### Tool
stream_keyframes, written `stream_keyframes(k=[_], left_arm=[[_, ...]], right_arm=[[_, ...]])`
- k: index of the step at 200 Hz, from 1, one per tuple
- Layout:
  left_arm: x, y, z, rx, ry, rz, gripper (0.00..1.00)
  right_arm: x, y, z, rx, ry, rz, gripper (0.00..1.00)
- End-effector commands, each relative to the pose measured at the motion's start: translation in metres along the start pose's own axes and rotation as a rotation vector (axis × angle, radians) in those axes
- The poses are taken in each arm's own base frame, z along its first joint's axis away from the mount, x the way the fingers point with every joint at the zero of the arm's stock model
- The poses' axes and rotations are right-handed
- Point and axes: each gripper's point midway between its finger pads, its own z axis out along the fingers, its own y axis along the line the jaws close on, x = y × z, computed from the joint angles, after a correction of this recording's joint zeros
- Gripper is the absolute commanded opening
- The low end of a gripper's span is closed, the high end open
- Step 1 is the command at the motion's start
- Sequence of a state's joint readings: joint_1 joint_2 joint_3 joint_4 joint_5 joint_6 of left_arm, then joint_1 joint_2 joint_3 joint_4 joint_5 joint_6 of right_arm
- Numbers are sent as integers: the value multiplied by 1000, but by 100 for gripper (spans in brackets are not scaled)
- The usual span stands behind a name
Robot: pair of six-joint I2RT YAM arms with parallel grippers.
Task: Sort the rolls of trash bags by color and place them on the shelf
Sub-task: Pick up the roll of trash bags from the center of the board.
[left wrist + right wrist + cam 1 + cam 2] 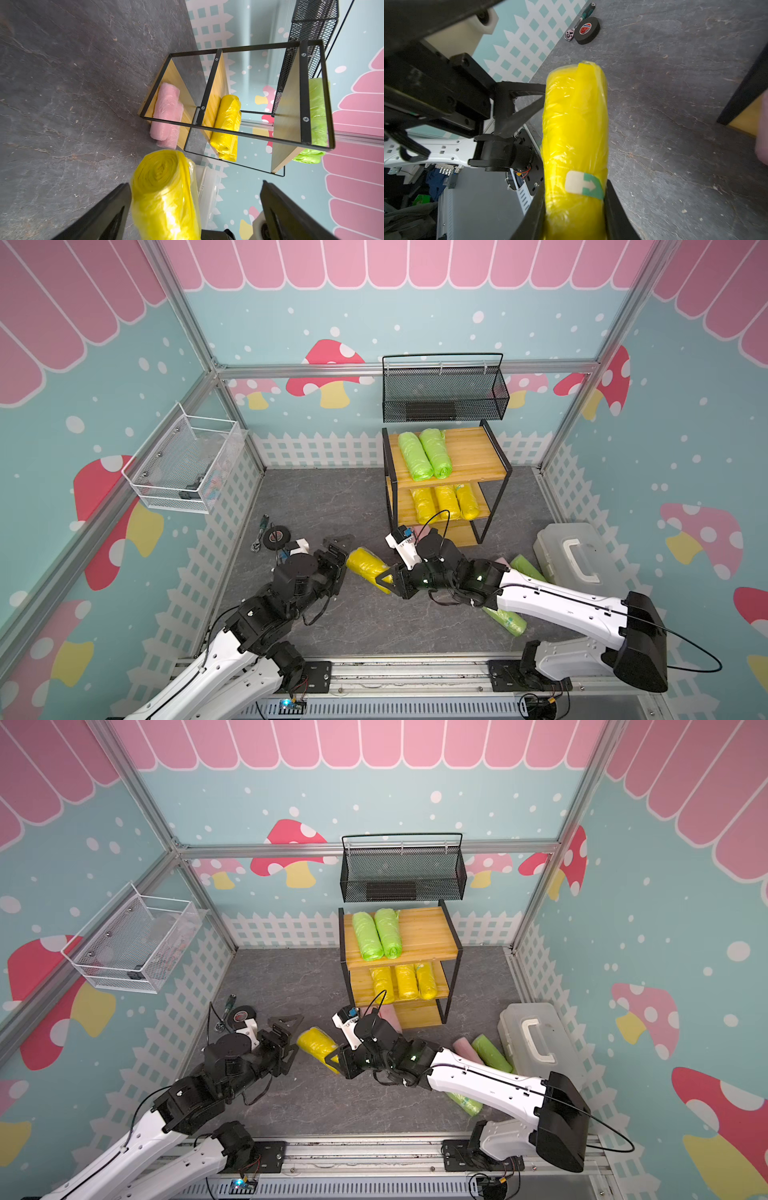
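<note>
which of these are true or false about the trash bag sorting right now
1. The right gripper is clamped on a yellow roll. True.
2. The left gripper is shut on that roll. False: its jaws stand wide open.
3. The shelf has two green rolls on its top board. True.
4. The middle board holds pink rolls. False: it holds three yellow rolls; the pink rolls lie on the bottom board.
5. The tape roll sits on the shelf. False: it lies on the floor beside a ratchet.
</note>
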State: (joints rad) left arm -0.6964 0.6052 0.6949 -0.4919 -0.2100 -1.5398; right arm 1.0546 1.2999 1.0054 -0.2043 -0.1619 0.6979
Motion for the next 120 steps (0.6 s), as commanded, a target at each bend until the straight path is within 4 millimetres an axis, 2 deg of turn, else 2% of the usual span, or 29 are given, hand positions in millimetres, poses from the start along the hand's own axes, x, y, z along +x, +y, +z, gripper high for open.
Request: stream_keyframes(k=[1,22,46,92,120], left_arm=[[-17,7,-14,-23,-84,57,99],[-29,10,-27,-33,-142,98,98],[-34,14,-33,-44,-160,129,97],[-29,20,-27,-76,-134,158,97],[-24,20,-22,-94,-113,178,96]], right_arm=[[-11,-10,-25,73,-70,-39,0],[-14,-24,-46,134,-110,-35,0],[-15,-46,-78,216,-154,-12,0],[-27,-84,-159,363,-348,45,0],[-38,-102,-186,442,-407,56,0]])
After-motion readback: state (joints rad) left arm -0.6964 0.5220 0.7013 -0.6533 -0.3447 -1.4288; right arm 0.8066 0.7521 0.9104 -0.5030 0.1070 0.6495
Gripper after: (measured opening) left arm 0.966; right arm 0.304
